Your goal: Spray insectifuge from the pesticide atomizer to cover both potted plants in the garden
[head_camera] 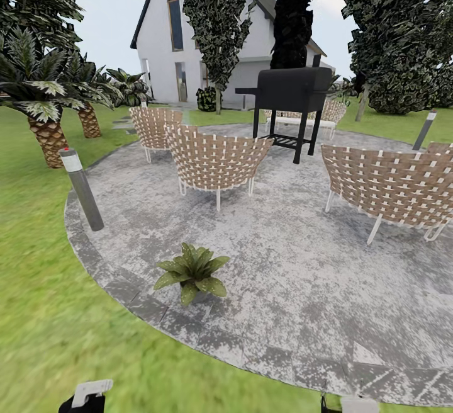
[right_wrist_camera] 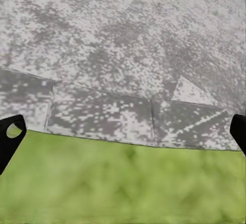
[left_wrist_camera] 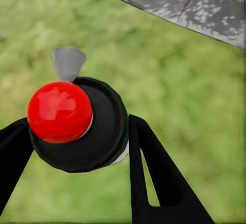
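The pesticide atomizer (left_wrist_camera: pixel 77 124) is seen from above in the left wrist view: a dark round body with a red cap and a grey nozzle. My left gripper (left_wrist_camera: pixel 77 149) is shut on it, one black finger (left_wrist_camera: pixel 154 172) on each side, above the lawn near the patio edge. In the head view a whitish part of my left arm pokes up at the bottom left. One potted plant (head_camera: pixel 191 272), a low green rosette, stands on the patio's near left rim, ahead of me. My right gripper (right_wrist_camera: pixel 123 131) is open and holds nothing, hovering over the line where paving meets grass.
The round grey patio (head_camera: pixel 296 274) carries woven chairs (head_camera: pixel 214 160) (head_camera: pixel 396 186), with a black grill (head_camera: pixel 294 95) behind them. A grey bollard lamp (head_camera: pixel 82 187) stands at the patio's left rim. Palms (head_camera: pixel 44 117) grow on the left lawn, and a white house (head_camera: pixel 189 41) stands behind.
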{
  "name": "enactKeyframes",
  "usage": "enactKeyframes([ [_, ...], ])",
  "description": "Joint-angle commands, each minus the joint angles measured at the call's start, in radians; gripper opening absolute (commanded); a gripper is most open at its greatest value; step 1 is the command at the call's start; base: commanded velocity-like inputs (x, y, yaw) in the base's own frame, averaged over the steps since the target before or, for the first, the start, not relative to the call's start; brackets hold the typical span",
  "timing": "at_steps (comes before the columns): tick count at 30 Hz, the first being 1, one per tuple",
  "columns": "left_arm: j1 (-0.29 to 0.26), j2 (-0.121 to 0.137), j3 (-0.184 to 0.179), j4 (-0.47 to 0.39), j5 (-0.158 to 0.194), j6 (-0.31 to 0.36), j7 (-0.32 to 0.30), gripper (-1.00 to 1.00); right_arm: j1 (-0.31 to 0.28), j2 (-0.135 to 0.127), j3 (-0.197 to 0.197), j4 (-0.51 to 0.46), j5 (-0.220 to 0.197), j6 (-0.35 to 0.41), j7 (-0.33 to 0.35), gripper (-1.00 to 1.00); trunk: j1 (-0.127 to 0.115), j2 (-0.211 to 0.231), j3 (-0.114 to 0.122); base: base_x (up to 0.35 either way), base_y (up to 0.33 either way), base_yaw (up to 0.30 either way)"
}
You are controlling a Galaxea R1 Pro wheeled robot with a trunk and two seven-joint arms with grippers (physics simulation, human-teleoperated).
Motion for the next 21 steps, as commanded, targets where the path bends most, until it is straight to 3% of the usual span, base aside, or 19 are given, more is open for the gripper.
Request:
enactKeyframes([
  [1,0.000,0.000,0.009,0.001,-0.002,-0.002,-0.006,-1.00,-0.001,0.001,-0.003,0.012,0.011,-0.001,-0.008,1.00,0.000,0.000,-0.001,0.000,0.000,0.000],
  [21,0.000,0.002,0.006,0.001,-0.006,-0.002,-0.006,-1.00,-0.001,0.009,-0.003,0.022,0.011,0.000,-0.007,1.00,0.000,0.000,-0.001,0.000,0.000,0.000],
])
